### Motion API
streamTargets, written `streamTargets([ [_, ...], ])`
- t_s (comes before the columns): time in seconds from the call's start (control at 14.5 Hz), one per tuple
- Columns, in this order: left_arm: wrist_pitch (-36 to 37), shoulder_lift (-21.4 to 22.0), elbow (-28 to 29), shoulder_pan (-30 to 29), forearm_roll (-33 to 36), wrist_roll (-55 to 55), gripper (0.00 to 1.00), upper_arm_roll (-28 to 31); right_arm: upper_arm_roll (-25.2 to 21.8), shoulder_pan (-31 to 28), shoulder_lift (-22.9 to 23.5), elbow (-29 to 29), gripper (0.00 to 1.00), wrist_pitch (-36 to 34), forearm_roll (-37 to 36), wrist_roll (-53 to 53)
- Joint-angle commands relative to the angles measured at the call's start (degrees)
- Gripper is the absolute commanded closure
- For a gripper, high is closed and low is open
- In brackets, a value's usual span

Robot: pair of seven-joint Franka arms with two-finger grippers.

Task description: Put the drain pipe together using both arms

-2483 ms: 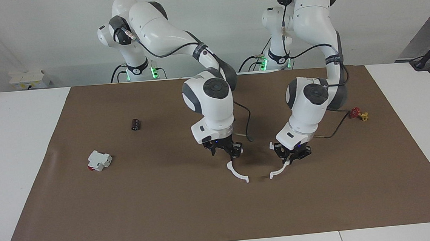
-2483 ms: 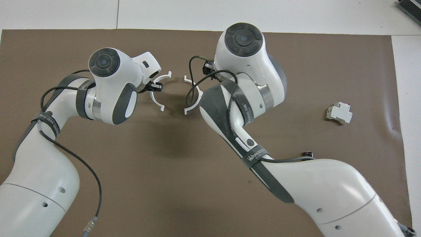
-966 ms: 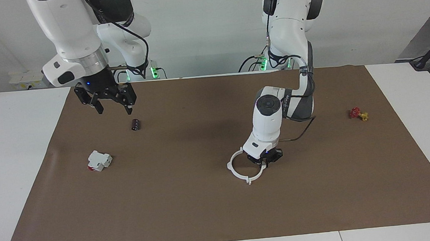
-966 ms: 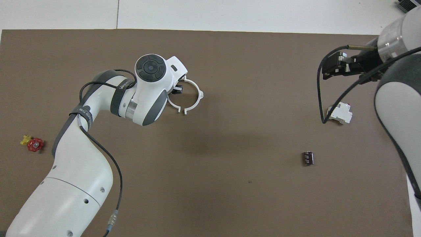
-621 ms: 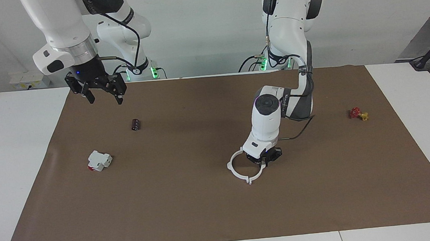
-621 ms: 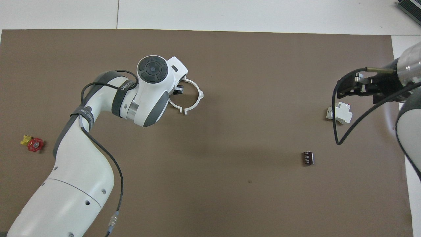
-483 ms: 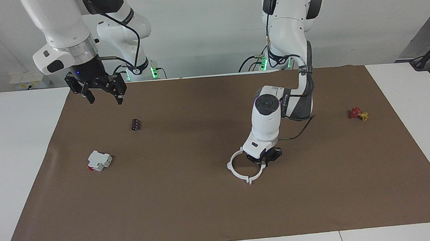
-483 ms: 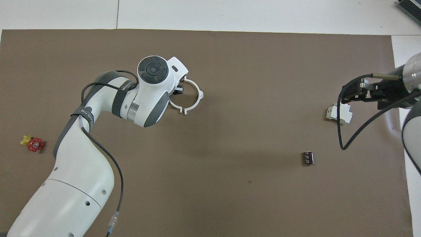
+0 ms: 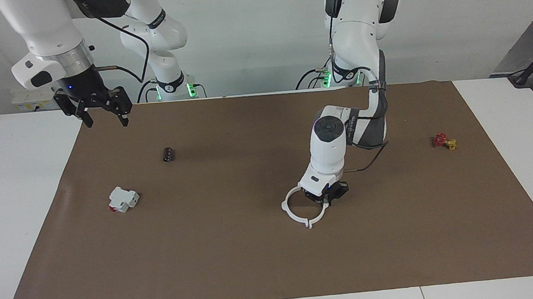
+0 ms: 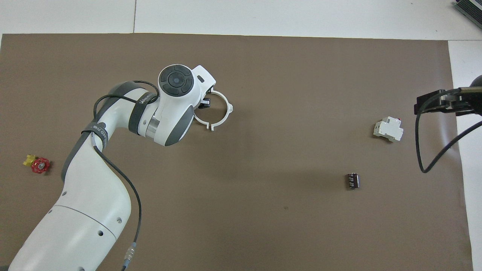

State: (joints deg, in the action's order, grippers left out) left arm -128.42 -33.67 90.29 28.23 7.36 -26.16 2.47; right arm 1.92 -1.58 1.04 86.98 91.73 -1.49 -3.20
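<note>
Drain pipe [image 9: 300,210] ring flat on mat, under left gripper [image 9: 327,197].

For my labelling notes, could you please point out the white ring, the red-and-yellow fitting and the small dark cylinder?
white ring [image 9: 291,215]: facing view, its rim.
red-and-yellow fitting [image 9: 440,139]: facing view, red part.
small dark cylinder [image 9: 168,154]: facing view, its body.

- a matt brown paper-like mat [image 9: 237,264] is seen on the table
- the drain pipe [image 9: 294,212] looks like smooth white plastic
- glossy white shells are shown on both arms [image 9: 327,145]
</note>
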Motion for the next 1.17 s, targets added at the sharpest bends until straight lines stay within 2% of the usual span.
streamTargets([
  [0.0, -1.56, -0.08, 3.05, 2.27, 0.28, -2.05, 1.0, 0.17, -4.89, 2.71, -1.31, 0.65, 0.09, 0.56, 1.05, 3.37],
  [0.14, -2.36, 0.01, 3.67, 2.35, 0.28, -1.96, 1.0, 0.08, -8.24, 4.74, -1.31, -1.1, 0.09, -2.42, 1.05, 3.46],
  [0.34, -2.63, 0.01, 3.93, 2.53, 0.19, -1.96, 1.0, -0.01, -8.87, 4.75, -1.22, -2.17, 0.04, -4.89, 1.05, 3.37],
  [0.69, -3.07, 0.01, 4.2, 2.88, 0.19, -1.87, 1.0, -0.01, -9.75, 5.54, -2.89, 0.54, 0.01, -3.76, 1.05, 3.11],
  [0.83, -3.15, 0.09, 4.2, 3.23, 0.02, -1.87, 1.0, -0.1, -9.57, 5.63, -3.33, 2.83, 0.01, -0.86, 1.14, 3.28],
  [1.1, -3.15, 0.09, 4.28, 3.76, -0.33, -2.58, 1.0, -0.1, -9.57, 6.86, -3.24, 3.1, 0.01, -0.68, 1.05, 3.02],
])
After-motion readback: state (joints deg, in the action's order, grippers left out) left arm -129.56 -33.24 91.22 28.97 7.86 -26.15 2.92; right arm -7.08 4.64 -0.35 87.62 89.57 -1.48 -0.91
